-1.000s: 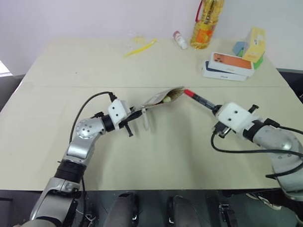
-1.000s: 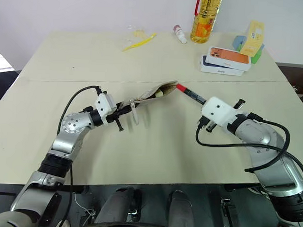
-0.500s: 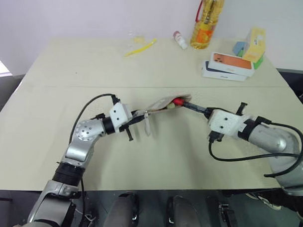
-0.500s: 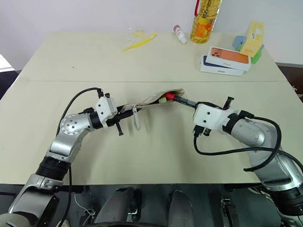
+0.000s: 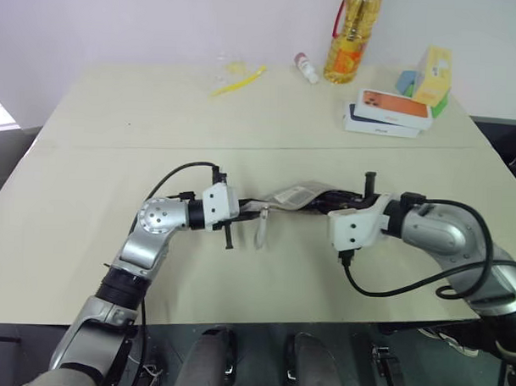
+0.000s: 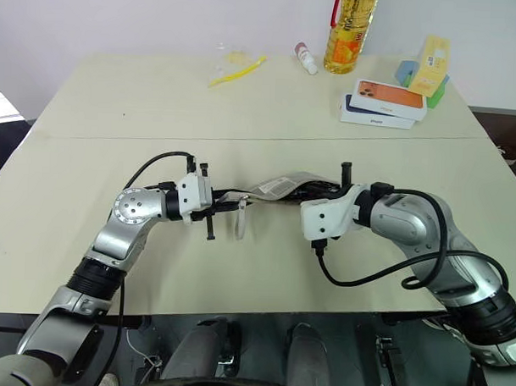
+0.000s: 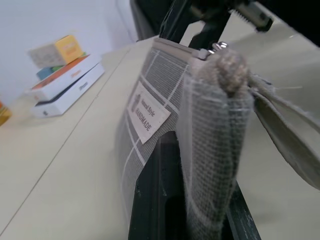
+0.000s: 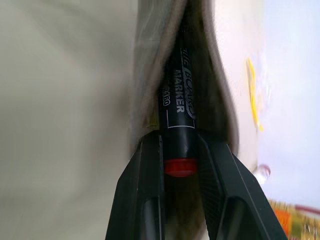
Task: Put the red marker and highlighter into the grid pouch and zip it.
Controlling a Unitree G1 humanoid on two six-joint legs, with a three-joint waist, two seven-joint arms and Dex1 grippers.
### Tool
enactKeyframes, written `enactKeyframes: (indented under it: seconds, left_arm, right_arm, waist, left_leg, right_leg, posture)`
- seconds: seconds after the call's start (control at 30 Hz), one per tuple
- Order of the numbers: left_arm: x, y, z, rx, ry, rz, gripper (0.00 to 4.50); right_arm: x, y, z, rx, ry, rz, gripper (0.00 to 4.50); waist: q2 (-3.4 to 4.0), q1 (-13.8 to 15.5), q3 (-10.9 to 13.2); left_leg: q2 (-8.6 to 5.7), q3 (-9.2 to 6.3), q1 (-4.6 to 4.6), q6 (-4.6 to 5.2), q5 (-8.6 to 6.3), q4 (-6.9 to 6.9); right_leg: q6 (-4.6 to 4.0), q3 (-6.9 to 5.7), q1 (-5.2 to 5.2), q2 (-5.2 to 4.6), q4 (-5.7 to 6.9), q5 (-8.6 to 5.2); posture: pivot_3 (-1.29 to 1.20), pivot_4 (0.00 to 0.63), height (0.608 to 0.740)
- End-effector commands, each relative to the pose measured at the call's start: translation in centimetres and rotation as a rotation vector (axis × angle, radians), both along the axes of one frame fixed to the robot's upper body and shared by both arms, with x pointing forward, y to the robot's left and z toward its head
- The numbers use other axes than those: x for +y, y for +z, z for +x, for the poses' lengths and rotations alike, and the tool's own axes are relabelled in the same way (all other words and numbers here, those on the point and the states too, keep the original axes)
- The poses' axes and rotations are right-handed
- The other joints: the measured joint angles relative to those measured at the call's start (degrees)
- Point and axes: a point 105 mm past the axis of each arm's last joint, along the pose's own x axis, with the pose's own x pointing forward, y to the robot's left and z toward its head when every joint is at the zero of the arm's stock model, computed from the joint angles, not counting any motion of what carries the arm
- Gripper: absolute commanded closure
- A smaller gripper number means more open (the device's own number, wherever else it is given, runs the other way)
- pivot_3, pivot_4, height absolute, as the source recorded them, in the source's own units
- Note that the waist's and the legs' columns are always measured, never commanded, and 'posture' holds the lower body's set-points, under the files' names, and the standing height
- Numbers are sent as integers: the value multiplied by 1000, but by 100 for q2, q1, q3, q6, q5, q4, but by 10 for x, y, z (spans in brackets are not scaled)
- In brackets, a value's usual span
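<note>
Holding the flat grey grid pouch mid-frame, the left gripper pinches its end while the right gripper squeezes the red marker inside.

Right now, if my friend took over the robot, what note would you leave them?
Left gripper: jaws shut on the closed end of the grid pouch, holding it up off the table.
Right gripper: jaws shut on the red marker, which is partly inside the pouch's open mouth.
Highlighter: cannot be seen now.
Done: pouch held open, marker going in.
Left: let go of the marker inside, check that the highlighter is in the pouch, then zip it.
</note>
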Motion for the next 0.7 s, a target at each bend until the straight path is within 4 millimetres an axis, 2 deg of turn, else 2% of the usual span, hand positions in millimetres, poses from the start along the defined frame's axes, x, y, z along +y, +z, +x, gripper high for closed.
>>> enactKeyframes:
  seconds: [0.03,0.17,0.27,0.4,0.47,0.57,0.7]
  left_arm:
    - [-7,9,-8,-37,-48,-18,4500]
    - [-4,8,-8,-34,-25,-20,4500]
    - [3,5,2,-30,59,-31,4500]
    - [15,9,29,-18,256,-120,4500]
    - [15,12,41,-10,336,-174,4500]
    - [4,19,50,-12,397,-252,4500]
    - [-5,20,54,-37,426,-259,4500]
  right_arm:
    - [5,13,-1,-25,33,17,3625]
    - [4,21,2,-46,4,79,1704]
    - [4,42,2,-24,-36,267,202]
    - [5,87,-4,116,-74,689,202]
    - [3,97,-7,238,-93,852,202]
    - [15,76,-10,433,-150,951,202]
    - [32,50,-7,532,-243,1024,202]
  waist:
    - [0,-1,0]
    - [0,-5,0]
    - [0,-3,0]
    - [0,3,0]
    - [0,8,0]
    - [-13,27,-8]
    - [-12,-9,-8]
  left_leg:
    - [0,0,0,0,0,0]
    - [0,0,0,0,0,0]
    - [1,0,0,0,0,0]
    - [1,-3,0,0,0,3]
    - [1,-5,1,0,0,8]
    - [1,-24,4,3,-3,9]
    - [-3,-20,-5,7,-6,5]
  right_leg:
    - [0,0,0,0,0,0]
    - [0,0,1,0,-1,0]
    - [0,0,1,0,-1,0]
    - [-1,-2,6,-3,-1,1]
    - [6,-3,7,-5,-1,7]
    - [6,-24,25,-11,-12,8]
    - [5,-24,14,-15,-15,8]
  posture:
    - [0,150,740]
    - [0,150,740]
    - [0,150,740]
    - [0,150,740]
    - [0,150,740]
    - [0,150,740]
    - [0,150,740]
